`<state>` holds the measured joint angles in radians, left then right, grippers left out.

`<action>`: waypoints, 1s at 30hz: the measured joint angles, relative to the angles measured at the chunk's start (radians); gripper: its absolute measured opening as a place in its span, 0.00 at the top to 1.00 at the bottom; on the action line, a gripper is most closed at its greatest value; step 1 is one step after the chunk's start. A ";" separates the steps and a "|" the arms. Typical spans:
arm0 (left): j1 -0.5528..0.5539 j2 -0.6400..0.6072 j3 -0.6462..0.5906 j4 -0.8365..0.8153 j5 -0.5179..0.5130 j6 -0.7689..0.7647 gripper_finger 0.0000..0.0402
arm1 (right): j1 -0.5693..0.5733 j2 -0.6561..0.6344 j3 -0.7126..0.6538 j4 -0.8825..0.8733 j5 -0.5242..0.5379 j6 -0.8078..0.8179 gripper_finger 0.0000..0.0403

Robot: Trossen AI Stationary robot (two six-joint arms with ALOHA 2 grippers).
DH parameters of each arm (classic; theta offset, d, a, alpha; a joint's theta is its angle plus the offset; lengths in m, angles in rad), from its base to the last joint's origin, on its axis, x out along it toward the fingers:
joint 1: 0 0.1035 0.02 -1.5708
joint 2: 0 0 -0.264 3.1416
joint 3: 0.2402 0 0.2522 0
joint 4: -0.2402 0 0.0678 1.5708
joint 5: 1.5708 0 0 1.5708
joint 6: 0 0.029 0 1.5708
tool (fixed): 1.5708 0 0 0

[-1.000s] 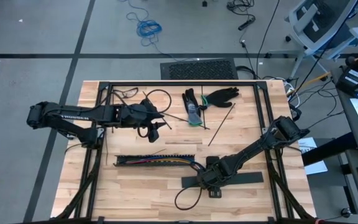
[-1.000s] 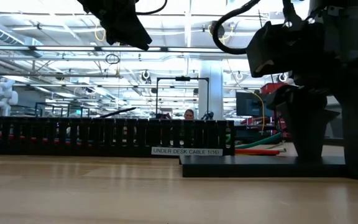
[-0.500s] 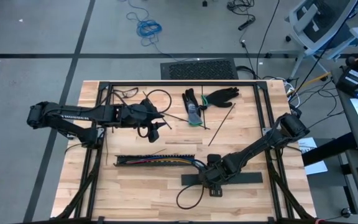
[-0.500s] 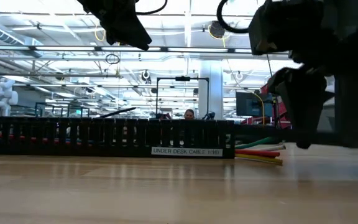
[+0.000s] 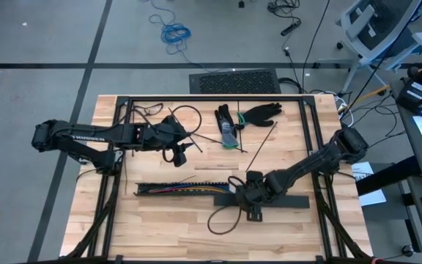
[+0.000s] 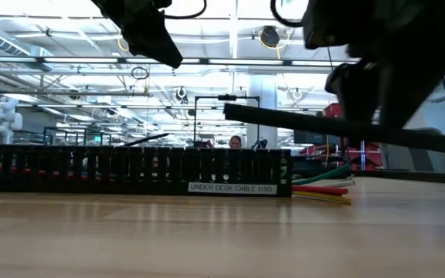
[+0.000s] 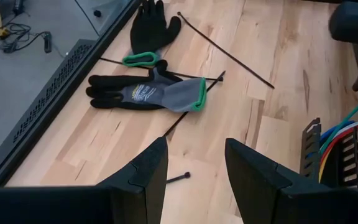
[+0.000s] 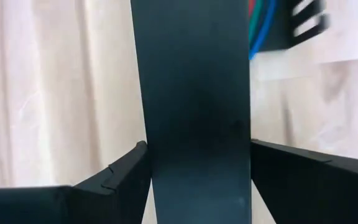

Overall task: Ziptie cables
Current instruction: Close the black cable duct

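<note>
While the right gripper (image 5: pixel 251 196) clamps its fingers (image 8: pixel 114 180) on a flat black cover strip (image 6: pixel 346 130) and holds it off the table (image 5: pixel 160 227) just beside the slotted rail (image 5: pixel 182 189), the left gripper (image 7: pixel 194 165) hangs beyond the rail, fingers parted with nothing between them. The cables (image 6: pixel 323 187) run inside the rail and spill from its end near the strip. The zipties (image 7: pixel 225 42) lie past the rail, beside two gloves (image 7: pixel 145 93).
</note>
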<state>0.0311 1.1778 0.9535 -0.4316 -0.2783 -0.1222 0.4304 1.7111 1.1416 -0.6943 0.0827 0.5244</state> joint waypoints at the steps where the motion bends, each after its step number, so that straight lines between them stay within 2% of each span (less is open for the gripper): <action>1: 0.000 0.000 0.000 -0.001 0.000 0.000 0.61 | -0.014 0.000 0.000 0.002 0.000 -0.011 0.41; 14: -0.001 0.000 0.000 -0.145 0.002 -0.001 0.61 | -0.117 0.000 0.001 -0.035 -0.044 -0.116 0.41; 24: -0.030 0.000 0.000 -0.155 0.017 0.016 0.61 | -0.149 0.000 0.001 -0.045 -0.063 -0.119 0.41; 27: -0.072 0.014 0.000 -0.131 0.066 0.032 0.61 | -0.162 0.000 0.001 -0.045 -0.063 -0.125 0.41; 30: -0.126 0.044 -0.030 -0.040 0.154 0.029 0.61 | -0.174 0.000 0.001 -0.044 -0.063 -0.145 0.41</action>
<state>-0.0947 1.2222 0.9234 -0.4714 -0.1240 -0.0929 0.2559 1.7109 1.1430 -0.7387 0.0200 0.3789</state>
